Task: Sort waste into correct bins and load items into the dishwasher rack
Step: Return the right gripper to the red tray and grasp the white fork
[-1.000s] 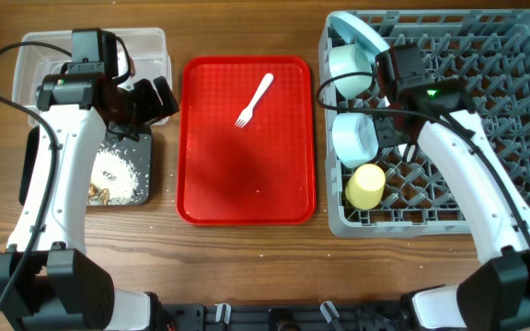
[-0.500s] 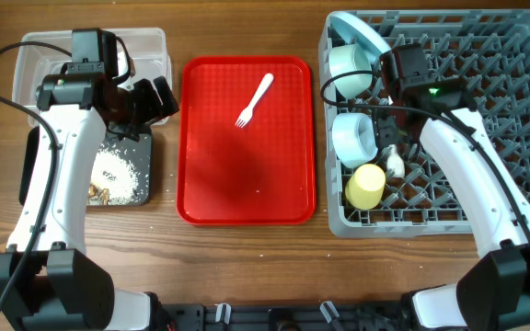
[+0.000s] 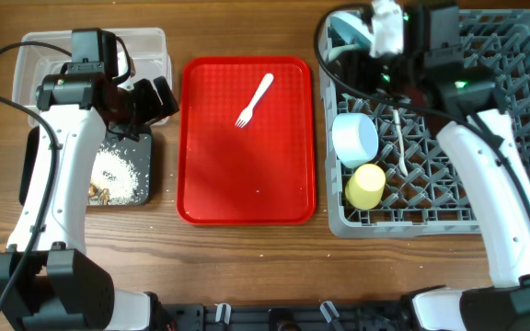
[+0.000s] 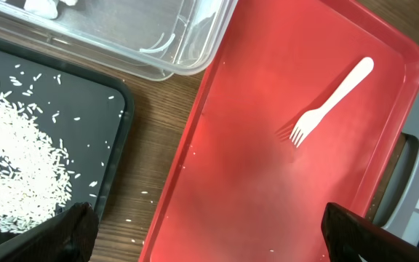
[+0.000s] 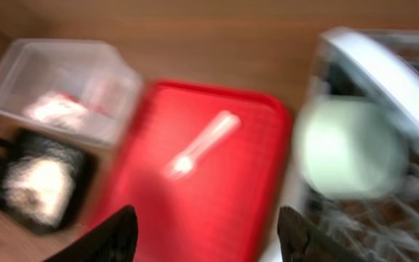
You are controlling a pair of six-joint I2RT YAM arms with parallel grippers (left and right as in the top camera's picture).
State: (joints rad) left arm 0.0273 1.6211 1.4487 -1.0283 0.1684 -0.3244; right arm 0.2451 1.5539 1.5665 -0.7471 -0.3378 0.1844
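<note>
Nearest on the left: black tray [image 4: 111, 127] on the table [image 3: 247, 248], holding a patch of white rice [image 3: 118, 170] with a few brown scraps [image 3: 99, 193] at its near edge. Nearest on the right, inside the rack [image 3: 486, 83]: yellow cup [image 3: 367, 185] close to the near left corner. Just behind it, blue bowl [image 3: 354, 138], tilted, and beside that a white spoon [image 3: 401, 147] lying lengthwise among the pegs. In the middle, red tray [image 3: 247, 184], carrying the white fork [image 3: 255, 99] in its far half, tines pointing near-left. Over the strip of table between black tray and red tray, left gripper [image 4: 206, 222]: fingers spread wide, nothing between them. Farther back on the left, clear tub [image 3: 150, 46], with the red-and-white wrapper [image 5: 55, 109] inside, blurred. Farthest, at the rack's far left corner: blue plate [image 3: 350, 26] standing on edge, green bowl [image 5: 349, 149] just beside it, shown in the smeared right wrist view. Above that corner, right gripper [image 5: 204, 222], fingers apart and holding nothing.
</note>
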